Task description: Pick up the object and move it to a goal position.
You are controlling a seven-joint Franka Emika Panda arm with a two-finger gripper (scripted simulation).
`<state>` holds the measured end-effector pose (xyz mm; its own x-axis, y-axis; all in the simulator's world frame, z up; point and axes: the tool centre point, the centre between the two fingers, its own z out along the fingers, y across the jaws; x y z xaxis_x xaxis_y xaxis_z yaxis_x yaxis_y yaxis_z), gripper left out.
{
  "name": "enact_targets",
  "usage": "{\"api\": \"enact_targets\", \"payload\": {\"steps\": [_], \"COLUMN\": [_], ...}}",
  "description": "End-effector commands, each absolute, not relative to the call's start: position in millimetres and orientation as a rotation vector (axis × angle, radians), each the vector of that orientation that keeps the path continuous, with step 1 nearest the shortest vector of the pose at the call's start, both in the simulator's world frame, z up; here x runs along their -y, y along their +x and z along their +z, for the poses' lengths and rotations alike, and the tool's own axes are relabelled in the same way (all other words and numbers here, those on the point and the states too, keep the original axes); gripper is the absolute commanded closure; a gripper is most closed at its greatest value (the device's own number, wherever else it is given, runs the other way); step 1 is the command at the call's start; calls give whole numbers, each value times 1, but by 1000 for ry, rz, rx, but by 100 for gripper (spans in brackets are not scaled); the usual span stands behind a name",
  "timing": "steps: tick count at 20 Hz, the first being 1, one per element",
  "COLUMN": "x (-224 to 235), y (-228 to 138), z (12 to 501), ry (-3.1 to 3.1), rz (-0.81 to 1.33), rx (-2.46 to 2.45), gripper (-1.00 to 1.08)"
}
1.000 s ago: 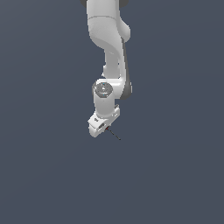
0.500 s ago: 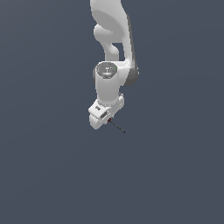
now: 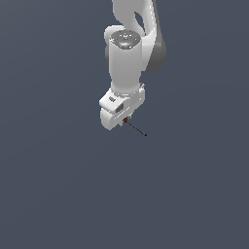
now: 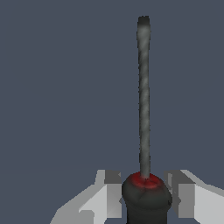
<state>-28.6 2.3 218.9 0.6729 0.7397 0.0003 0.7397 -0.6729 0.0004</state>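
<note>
Red-and-black handle: screwdriver [image 4: 145,194], clamped between the claw [image 4: 145,199] fingers.
Shaft: thin, dark, pointing toward 4 o'clock from the claw in exterior view.

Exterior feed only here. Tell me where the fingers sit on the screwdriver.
Observer: In the wrist view the fingers flank the screwdriver at its handle, one on each side.
Operator: Report which part pokes out.
Observer: The shaft is entirely clear of the gripper; the red collar sits level with the fingertips.
Operator: Describe the shaft.
Observer: Straight and dark, ending in a slightly wider tip.
</note>
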Motion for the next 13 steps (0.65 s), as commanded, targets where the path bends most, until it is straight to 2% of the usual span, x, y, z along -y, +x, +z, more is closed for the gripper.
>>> {"api": "enact_targets", "payload": {"steps": [1, 7, 13], "x": [-6, -10, -11], "y": [-28, -26, -24], "z": [237, 264, 270], "ry": [2874, 2874, 2874], "rz": [0, 0, 0], "rx": [-1270, -1269, -1268], "gripper": [108, 108, 108]}}
